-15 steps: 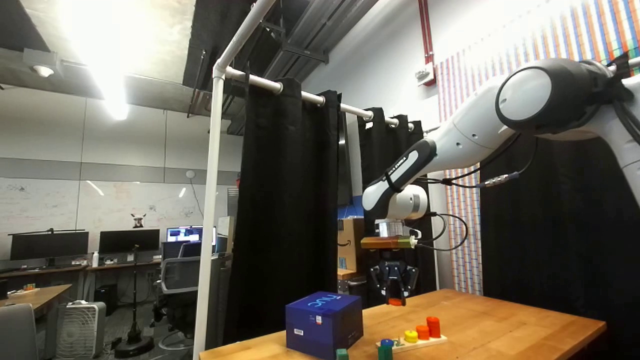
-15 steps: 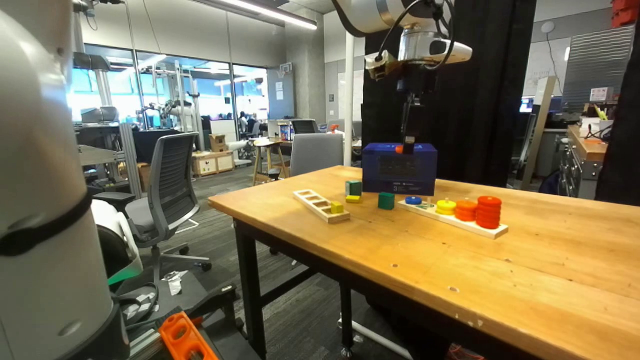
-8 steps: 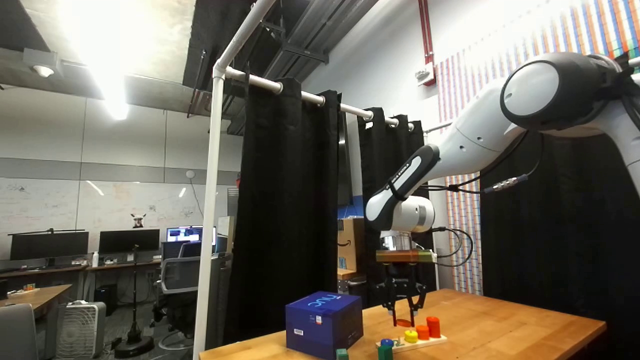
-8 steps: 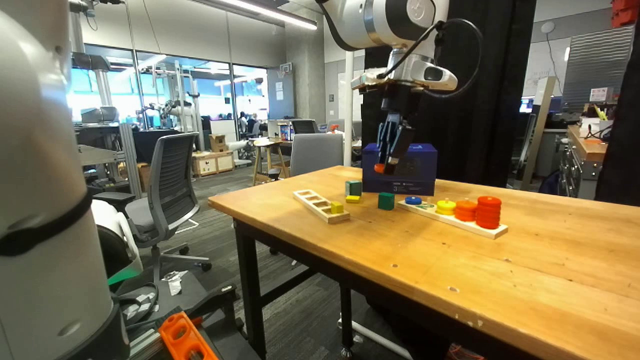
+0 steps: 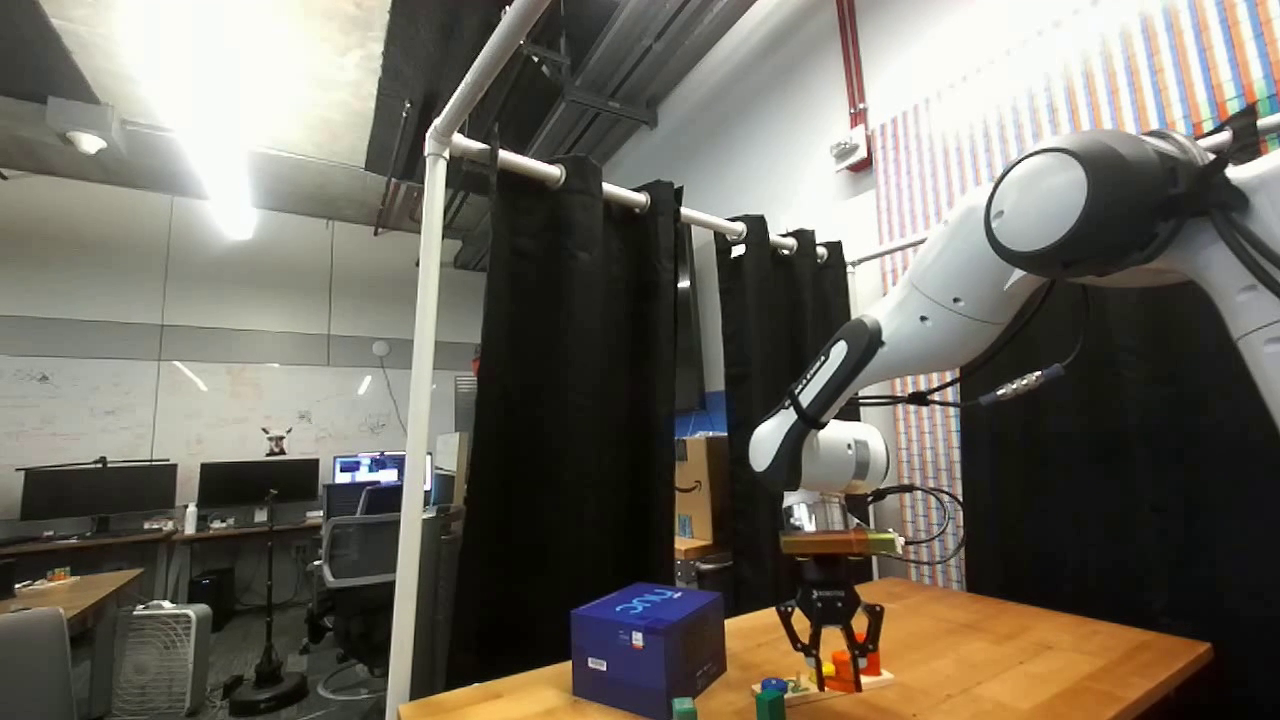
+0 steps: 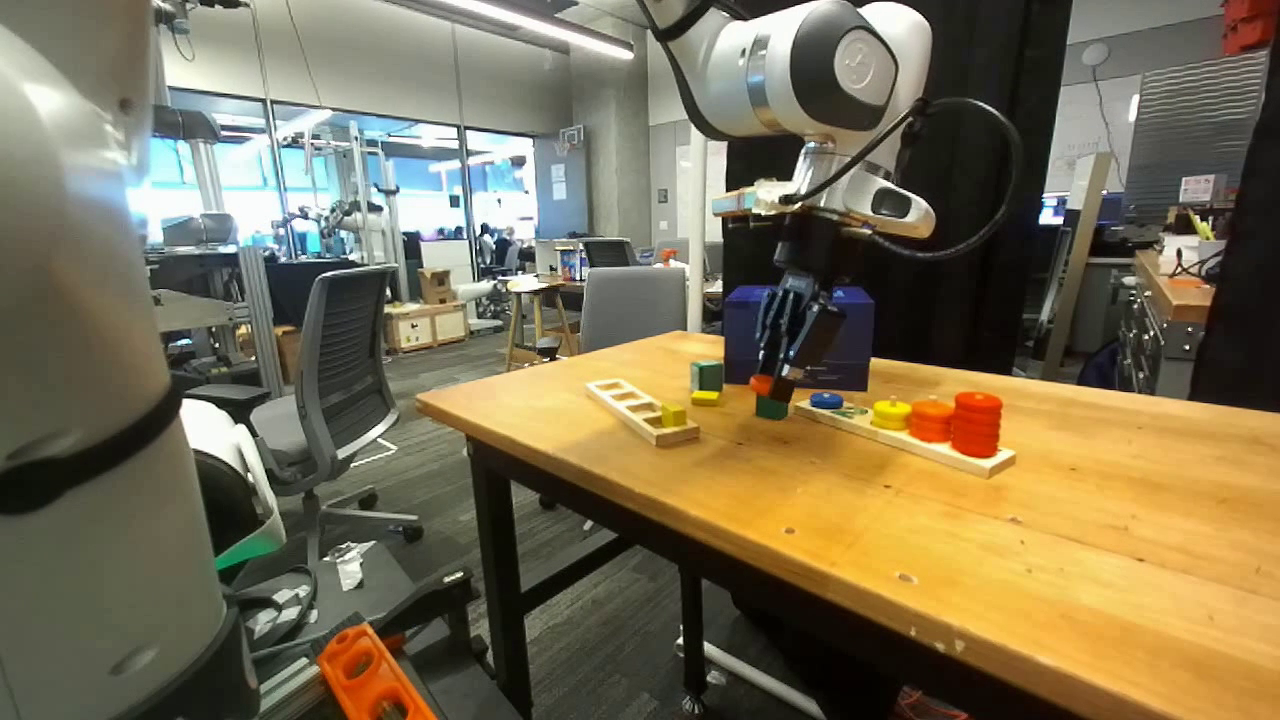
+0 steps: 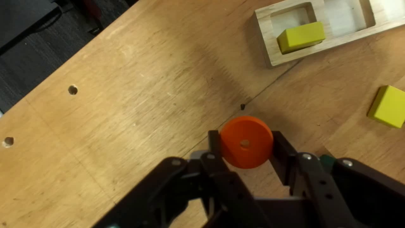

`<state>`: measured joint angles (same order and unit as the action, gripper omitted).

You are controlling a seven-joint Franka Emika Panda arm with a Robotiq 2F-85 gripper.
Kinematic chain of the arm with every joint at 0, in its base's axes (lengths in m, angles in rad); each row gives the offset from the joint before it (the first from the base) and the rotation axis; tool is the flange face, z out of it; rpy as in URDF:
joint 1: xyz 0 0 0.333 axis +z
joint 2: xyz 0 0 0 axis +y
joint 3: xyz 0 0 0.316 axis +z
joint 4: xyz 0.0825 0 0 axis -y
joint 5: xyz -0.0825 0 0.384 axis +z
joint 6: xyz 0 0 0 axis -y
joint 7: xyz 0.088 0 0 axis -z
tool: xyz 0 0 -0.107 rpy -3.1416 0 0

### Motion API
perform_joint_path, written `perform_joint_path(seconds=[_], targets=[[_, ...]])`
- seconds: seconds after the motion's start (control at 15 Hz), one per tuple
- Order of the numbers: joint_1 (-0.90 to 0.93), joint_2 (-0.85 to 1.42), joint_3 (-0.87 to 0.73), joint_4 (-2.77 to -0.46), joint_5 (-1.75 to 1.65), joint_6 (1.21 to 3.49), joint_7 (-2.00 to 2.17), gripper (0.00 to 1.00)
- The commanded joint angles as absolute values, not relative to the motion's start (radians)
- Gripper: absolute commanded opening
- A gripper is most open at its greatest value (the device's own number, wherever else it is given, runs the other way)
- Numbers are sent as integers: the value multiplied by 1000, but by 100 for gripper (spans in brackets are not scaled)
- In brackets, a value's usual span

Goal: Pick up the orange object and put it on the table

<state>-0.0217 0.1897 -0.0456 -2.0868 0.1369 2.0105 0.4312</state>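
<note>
The orange object is a small round disc with a centre hole, seen in the wrist view [image 7: 246,144] and in an exterior view [image 6: 762,384]. My gripper [image 7: 246,142] is shut on it, one black fingertip touching each side. The gripper also shows in both exterior views [image 5: 840,680] [image 6: 774,388], pointing down. The disc is held a little above the light wooden table [image 6: 850,520], whose bare surface fills much of the wrist view [image 7: 126,104]. In an exterior view the disc partly covers a green block behind it.
A peg board [image 6: 985,466] holds blue, yellow, orange and red rings. A blue box [image 6: 745,345] stands at the back. Green blocks [image 6: 771,409] [image 6: 707,376], a yellow block [image 7: 389,107] and a slotted wooden tray [image 7: 269,60] holding a yellow block [image 7: 302,36] are nearby.
The arm has moved down and away from the blue box, carrying the orange disc lower toward the tabletop. The disc stays between the fingers. The other objects have not moved.
</note>
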Motion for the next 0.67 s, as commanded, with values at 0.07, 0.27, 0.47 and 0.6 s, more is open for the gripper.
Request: perform_joint_path(seconds=[0.07, 0.27, 0.47, 0.6], targets=[[-22, 210, -59, -2082, 142, 2084, 430, 18], [-21, 231, -68, -2082, 136, 2186, 436, 18], [-17, 248, -72, -2084, 134, 2250, 440, 18], [-16, 250, -73, -2088, 132, 2269, 440, 18]])
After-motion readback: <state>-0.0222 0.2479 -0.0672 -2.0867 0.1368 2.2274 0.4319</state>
